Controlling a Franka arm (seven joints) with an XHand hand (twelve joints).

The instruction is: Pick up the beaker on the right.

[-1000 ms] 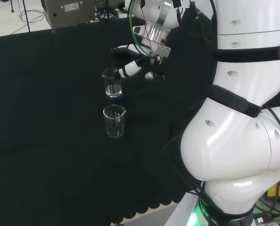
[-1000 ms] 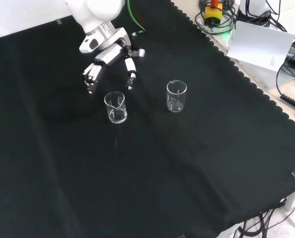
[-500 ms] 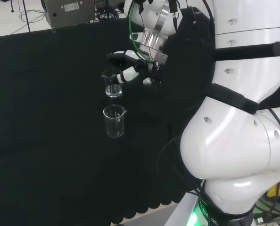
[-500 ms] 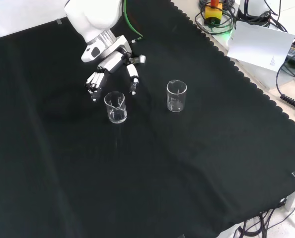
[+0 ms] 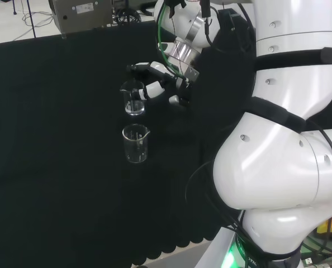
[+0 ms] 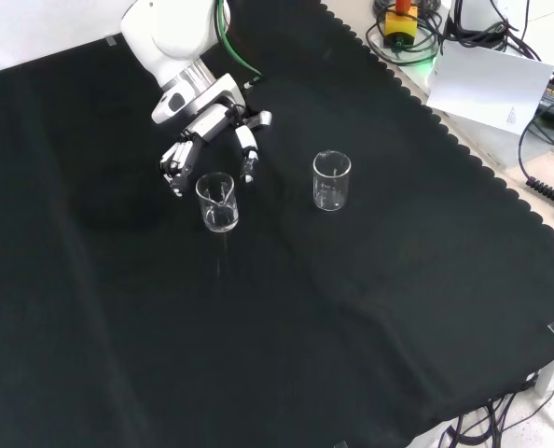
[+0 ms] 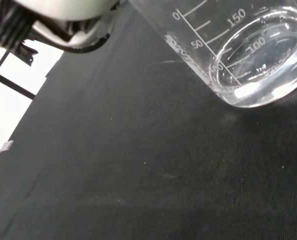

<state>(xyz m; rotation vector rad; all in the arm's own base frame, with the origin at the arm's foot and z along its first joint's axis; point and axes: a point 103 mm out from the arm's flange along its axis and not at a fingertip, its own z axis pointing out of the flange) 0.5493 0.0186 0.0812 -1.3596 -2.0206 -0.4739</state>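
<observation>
Two clear glass beakers stand upright on the black cloth. In the front view one beaker is on the left and the other beaker on the right. The hand hovers just behind the left one, open, its fingers and thumb spread to either side of that beaker's rim without visibly touching it. In the head view the hand is beside the farther beaker, and the nearer beaker stands apart. The wrist view has the close beaker, with printed graduation marks, holding some clear liquid.
The arm's white links stand at the head view's right. Cables, a white board and a yellow and red device lie beyond the cloth's scalloped edge at the front view's upper right. Black cloth stretches wide in front of both beakers.
The hand has come down and closer to the left beaker of the front view, and the wrist has turned a little. Both beakers stand where they were.
</observation>
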